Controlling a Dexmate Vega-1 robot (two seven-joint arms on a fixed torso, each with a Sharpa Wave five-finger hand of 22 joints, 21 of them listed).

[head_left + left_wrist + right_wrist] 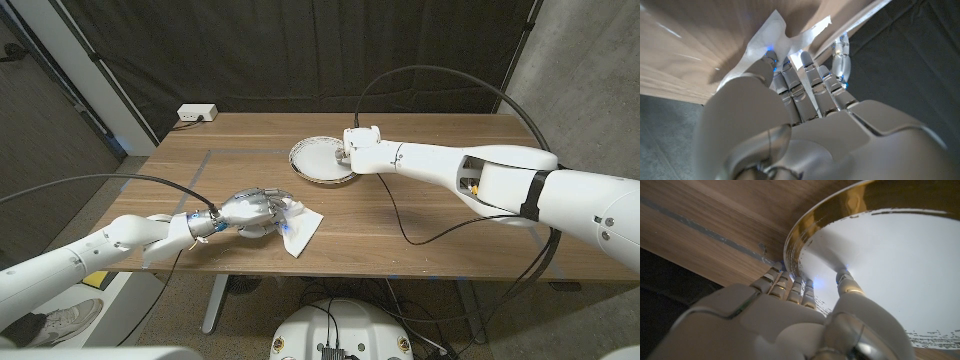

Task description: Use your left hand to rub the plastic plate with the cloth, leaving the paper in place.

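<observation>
A white cloth [303, 228] lies crumpled near the table's front edge, left of the middle. My left hand [250, 212] is on its left part, fingers curled into the fabric. In the left wrist view the cloth [765, 35] bunches up between the fingers [805, 70] and thumb of my left hand [805, 115]. The plastic plate [318, 162], white with a gold rim, sits at the back middle. My right hand [360, 145] touches its right rim. Seen from the right wrist, the plate [880, 265] is tilted up, and my right hand [800, 315] rests open against its rim, thumb inside.
A white power box [197, 113] sits at the table's back left corner. A black cable [400, 215] loops over the wood under my right arm. Grey tape lines [200, 170] mark the table's left part.
</observation>
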